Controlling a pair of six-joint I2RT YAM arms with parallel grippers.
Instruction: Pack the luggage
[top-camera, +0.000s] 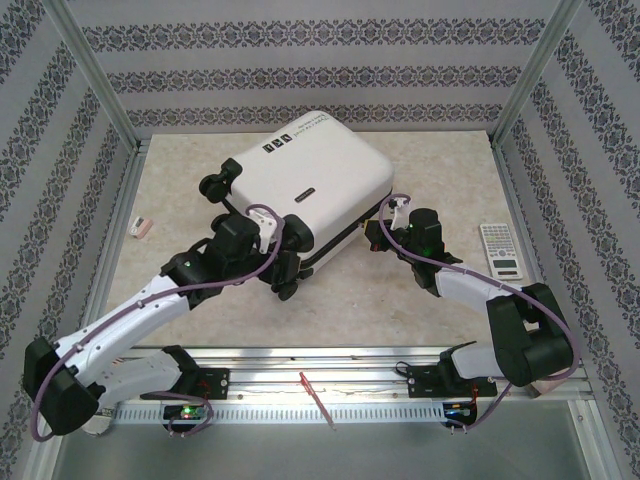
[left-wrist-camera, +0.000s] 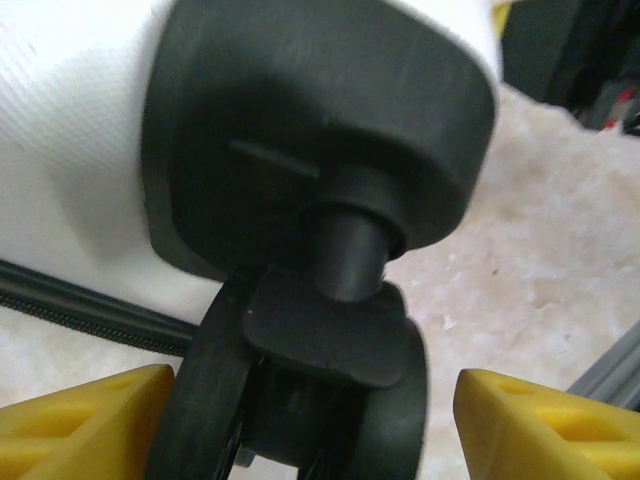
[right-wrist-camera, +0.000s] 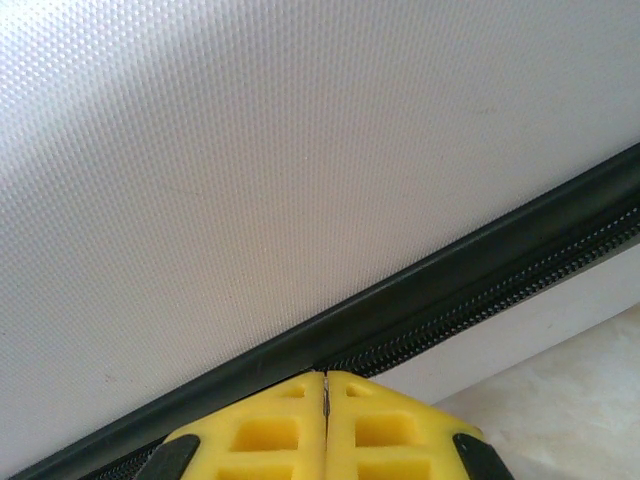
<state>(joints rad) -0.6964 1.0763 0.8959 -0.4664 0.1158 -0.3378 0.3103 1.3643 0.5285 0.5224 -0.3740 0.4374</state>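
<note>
Setting: a robotics test cell in a laboratory.

Indicators:
- The work area is enclosed by aluminium frame posts (top-camera: 92, 75). These carry flat wall panels (top-camera: 320, 75) printed with a repeating striped floral pattern.
- The surface (top-camera: 430, 310) is a stone-look sheet fitted inside the frame.
- The left arm (top-camera: 130, 320) and right arm (top-camera: 480, 290) are bolted to an aluminium rail (top-camera: 330, 362) at the near edge.
- A graduated strip (top-camera: 330, 410) runs parallel to the rail.
- A calculator (top-camera: 500, 250) lies at the right edge of the surface.
</note>
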